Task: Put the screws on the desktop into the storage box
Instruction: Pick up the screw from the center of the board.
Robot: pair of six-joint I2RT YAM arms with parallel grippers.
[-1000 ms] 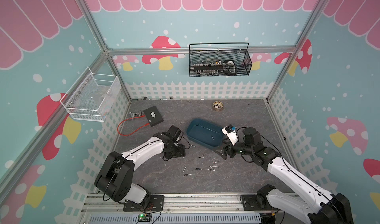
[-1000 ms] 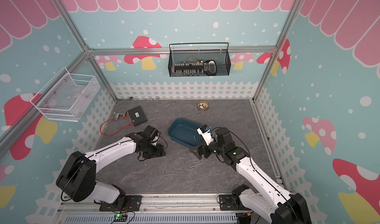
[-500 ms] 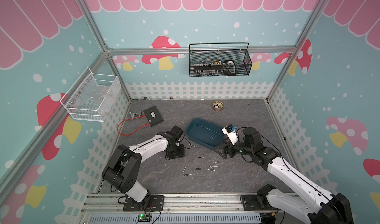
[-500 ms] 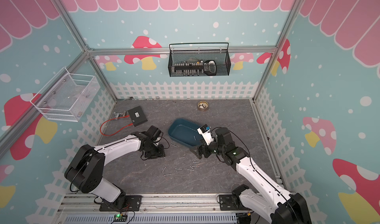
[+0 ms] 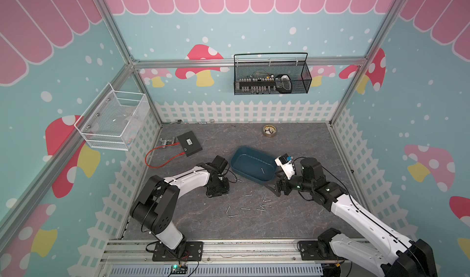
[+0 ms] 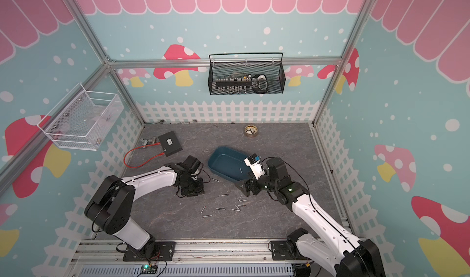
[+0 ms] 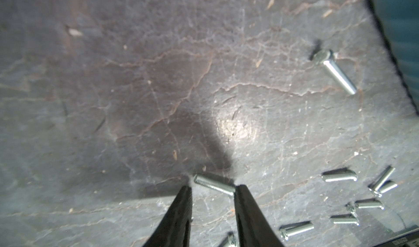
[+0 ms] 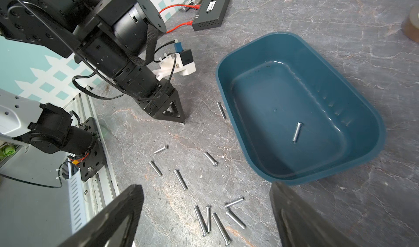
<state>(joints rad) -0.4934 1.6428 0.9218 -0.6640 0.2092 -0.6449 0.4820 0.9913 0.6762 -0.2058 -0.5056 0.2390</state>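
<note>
Screws (image 8: pixel 180 179) are lying mid-tabletop (image 7: pixel 136 75) by the storage box (image 8: pixel 272 98); left jaws are bracketing one (image 7: pixel 214 184), grip unclear; right jaws are gaping.

White arm shells (image 5: pixel 188 180); black joints (image 5: pixel 152 207); black cables (image 8: pixel 99 97).
</note>
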